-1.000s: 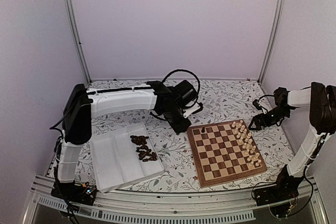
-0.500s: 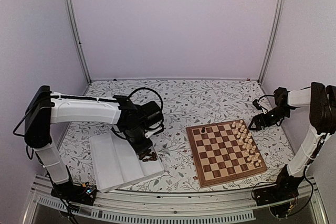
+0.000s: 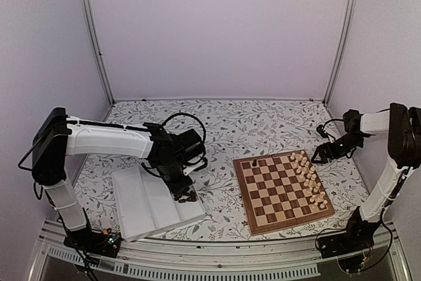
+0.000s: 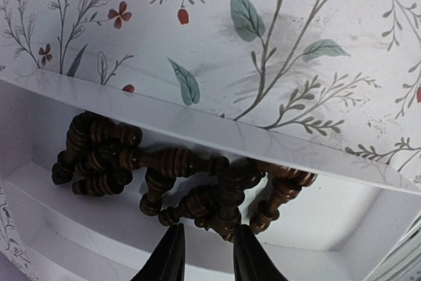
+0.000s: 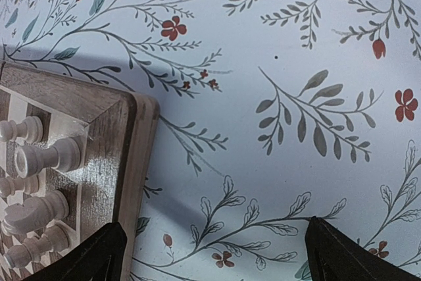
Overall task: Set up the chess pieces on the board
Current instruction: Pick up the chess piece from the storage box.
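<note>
The board [image 3: 242, 192] lies right of centre, with cream chess pieces [image 3: 308, 176] in rows along its right side and one dark piece [image 3: 255, 162] standing at its far left corner. Several dark chess pieces [image 4: 177, 169] lie heaped in the white tray [image 4: 230, 139]. My left gripper [image 4: 207, 245] is low inside the tray, open by a narrow gap. The end of one dark piece [image 4: 227, 228] sits just between the tips, close to the right finger. My right gripper [image 5: 217, 255] hangs wide open beside the board's far right corner [image 5: 112, 136], over bare cloth.
The white tray [image 3: 138, 205] sits near the front left, and the left gripper [image 3: 179, 187] is over its right compartment. A floral cloth [image 3: 263, 123] covers the table. The right gripper [image 3: 327, 151] stays beside the board. Metal posts and walls close in the sides.
My left arm has swung left from the board's far left corner to the tray and lowered onto the heap of dark pieces. The right arm has not moved.
</note>
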